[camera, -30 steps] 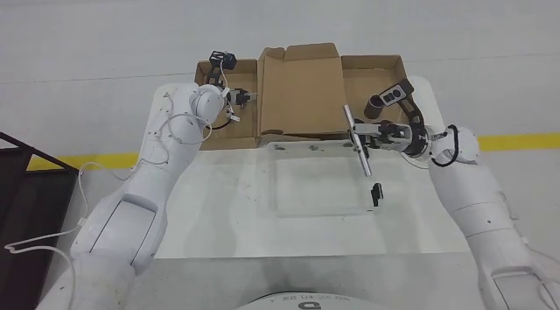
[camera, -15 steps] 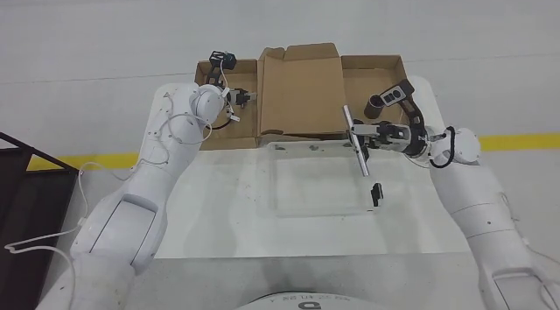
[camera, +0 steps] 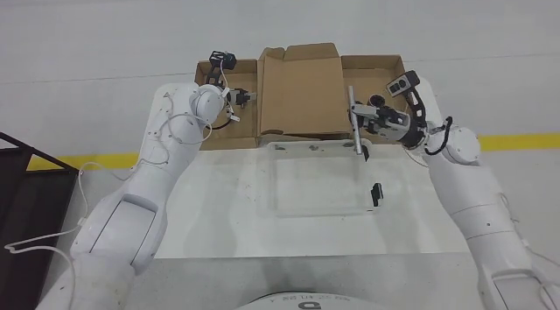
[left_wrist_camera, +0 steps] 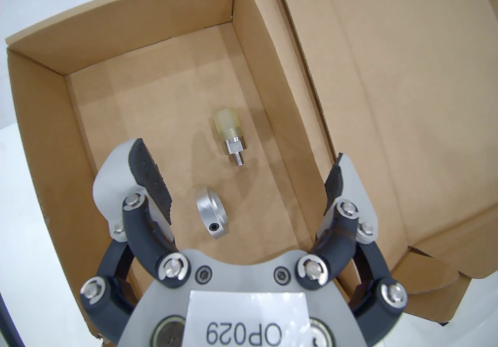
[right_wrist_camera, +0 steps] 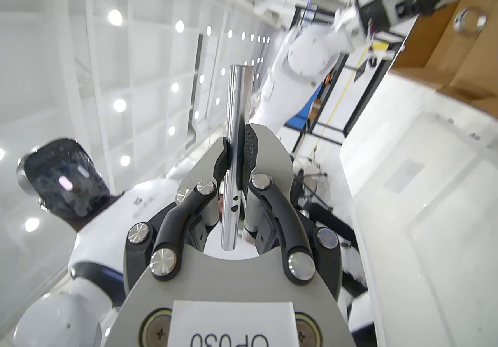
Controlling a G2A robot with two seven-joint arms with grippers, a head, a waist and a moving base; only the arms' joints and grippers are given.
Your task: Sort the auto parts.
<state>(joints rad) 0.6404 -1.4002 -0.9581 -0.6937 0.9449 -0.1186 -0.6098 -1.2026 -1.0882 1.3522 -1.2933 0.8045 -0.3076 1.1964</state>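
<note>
My right gripper [right_wrist_camera: 235, 154] is shut on a slim silver metal rod [right_wrist_camera: 235, 130], which crosses the front edge of the right cardboard box [camera: 378, 72] as a pale bar [camera: 357, 123]. My left gripper [left_wrist_camera: 245, 181] stands open over the left cardboard box [left_wrist_camera: 128, 84], nothing between its fingers. In that box lie a silver collar ring [left_wrist_camera: 212, 212] and a small threaded fitting with a pale yellowish cap [left_wrist_camera: 229, 130]. A small black part [camera: 376, 193] rests in the clear tray [camera: 297, 209] on the table.
A tall open flap [camera: 302, 87] of cardboard stands between the left and right boxes. The clear tray [right_wrist_camera: 420, 200] lies in the middle of the white table, in front of the boxes.
My right gripper has carried the rod back toward the right box, from over the tray's far edge. The left arm has kept still.
</note>
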